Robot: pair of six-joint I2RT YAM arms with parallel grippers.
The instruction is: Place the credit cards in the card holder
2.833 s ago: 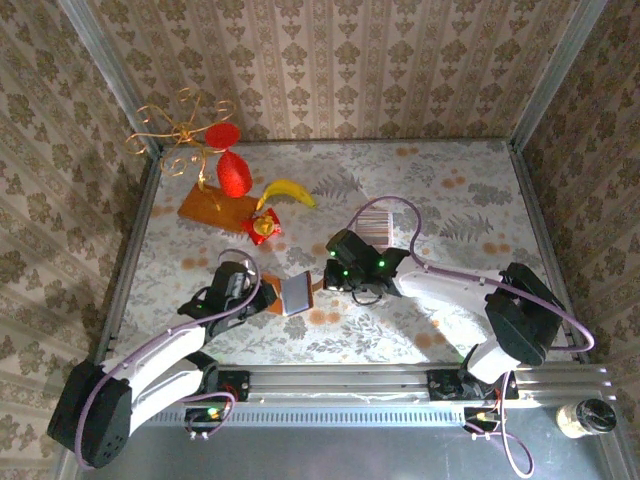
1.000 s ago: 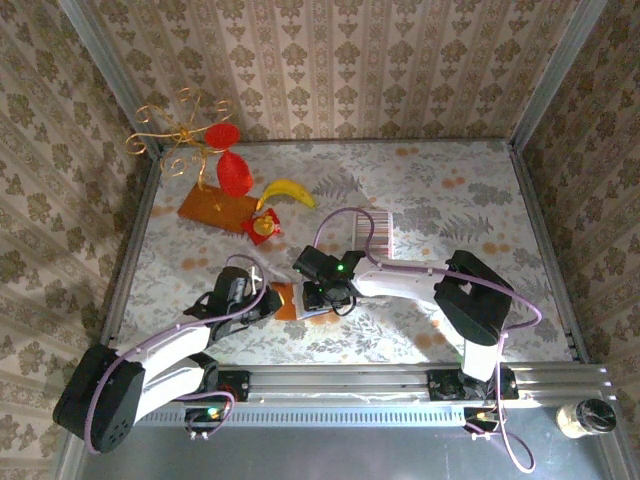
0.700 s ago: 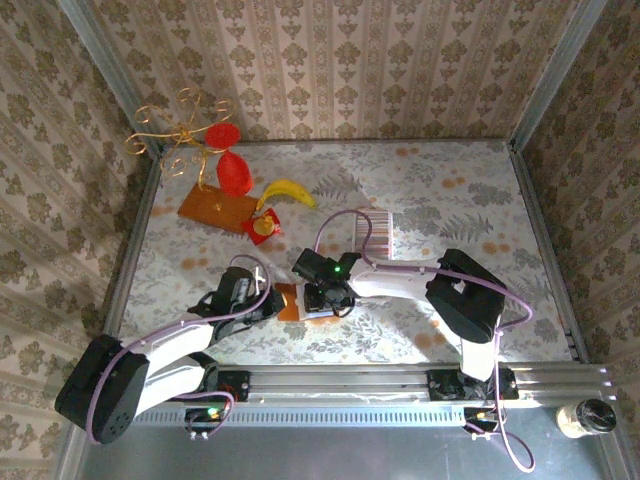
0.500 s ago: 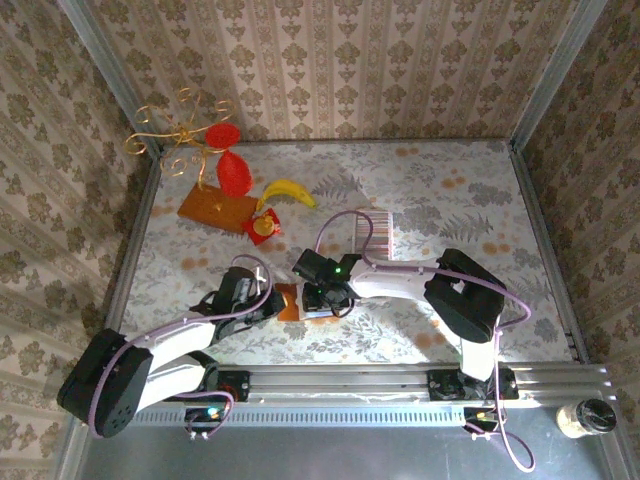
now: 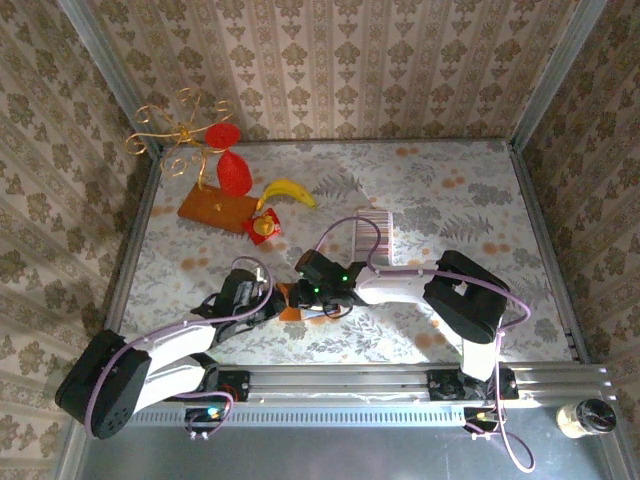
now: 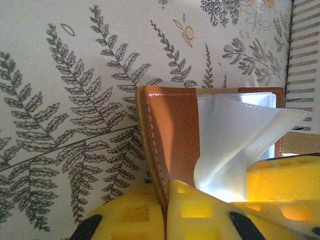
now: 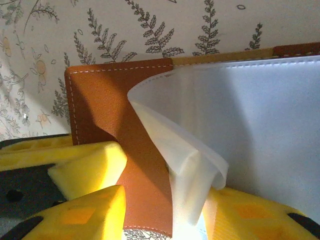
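Note:
The brown leather card holder (image 5: 290, 311) lies near the table's front, between both grippers. My left gripper (image 5: 267, 300) is shut on its brown cover (image 6: 172, 127), the yellow fingertips (image 6: 150, 212) pinching the stitched edge. My right gripper (image 5: 312, 295) reaches in from the right. Its yellow fingers (image 7: 82, 215) straddle the brown flap (image 7: 145, 190) and a bunched pale sleeve (image 7: 192, 180), which tents up off the holder. The credit cards (image 5: 376, 228) lie behind as a striped grey strip, which also runs along the right edge of the left wrist view (image 6: 306, 55).
An orange-brown board (image 5: 215, 208) with red ornaments and a gold wire piece (image 5: 180, 130) stands at the back left. A banana (image 5: 288, 190) and a small red square (image 5: 265, 228) lie beside it. Walls ring the table. A jar (image 5: 586, 416) sits off the front right.
My right arm has swung left from beside the cards onto the holder and opened around its sleeve. The left gripper has kept its hold and shifted slightly right.

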